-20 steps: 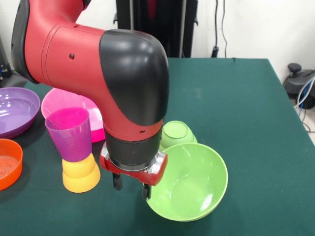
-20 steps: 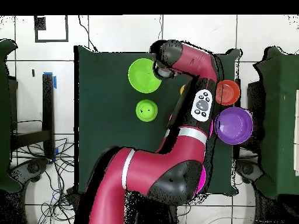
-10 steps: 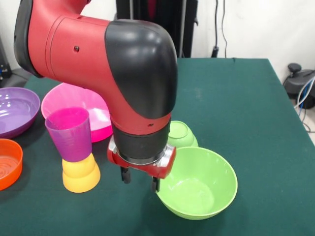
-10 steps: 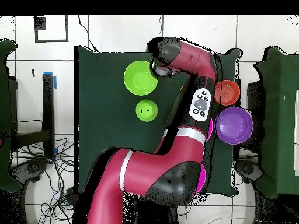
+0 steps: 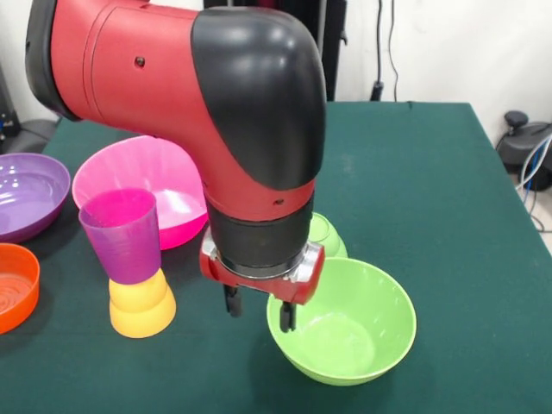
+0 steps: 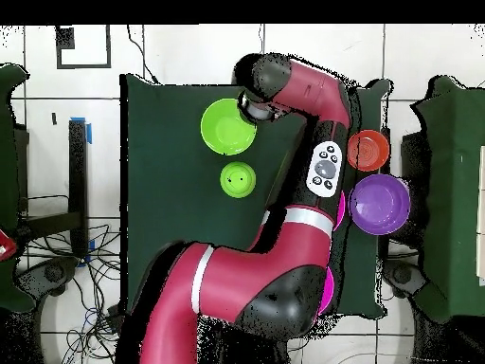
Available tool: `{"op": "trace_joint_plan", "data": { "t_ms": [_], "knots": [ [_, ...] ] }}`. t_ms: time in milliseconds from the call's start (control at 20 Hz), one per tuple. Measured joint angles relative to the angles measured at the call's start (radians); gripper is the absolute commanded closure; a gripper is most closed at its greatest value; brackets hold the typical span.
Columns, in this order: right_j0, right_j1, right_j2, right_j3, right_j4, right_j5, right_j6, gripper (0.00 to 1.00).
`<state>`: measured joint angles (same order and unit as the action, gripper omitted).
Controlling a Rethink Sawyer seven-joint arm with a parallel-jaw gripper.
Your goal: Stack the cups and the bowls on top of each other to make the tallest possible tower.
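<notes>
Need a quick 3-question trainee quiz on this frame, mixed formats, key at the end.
1. True or false: the translucent ridged purple plastic cup stands on top of the upturned yellow-orange plastic cup.
2. Which bowl is the gripper at? A) wide purple plastic bowl B) large lime green plastic bowl C) shallow orange plastic bowl
3. Fill in: the small green plastic bowl lies ____ on the green table.

Key: 1 true; 2 B, with one finger inside the rim and one outside; 3 upside down.
</notes>
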<state>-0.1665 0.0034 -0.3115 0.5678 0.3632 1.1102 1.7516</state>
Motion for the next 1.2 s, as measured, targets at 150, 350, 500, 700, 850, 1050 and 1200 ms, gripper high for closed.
{"op": "trace_joint_plan", "data": {
  "t_ms": [150, 350, 500, 700, 850, 1050, 1200],
  "knots": [
    [0.001, -0.004, 0.009, 0.000, 0.002, 0.000, 0.000, 0.00],
    [0.001, 0.003, 0.021, -0.002, 0.002, 0.000, 0.000, 0.00],
    [0.001, 0.021, 0.025, -0.015, 0.002, 0.000, 0.000, 0.00],
    [0.001, 0.062, 0.033, -0.047, 0.002, 0.000, 0.000, 0.00],
    [0.001, 0.079, 0.038, -0.059, 0.002, 0.000, 0.000, 0.00],
    [0.000, 0.118, 0.054, -0.084, 0.002, 0.000, 0.000, 0.00],
    [0.000, 0.146, 0.062, -0.103, 0.007, 0.005, 0.000, 1.00]
  ]
}}
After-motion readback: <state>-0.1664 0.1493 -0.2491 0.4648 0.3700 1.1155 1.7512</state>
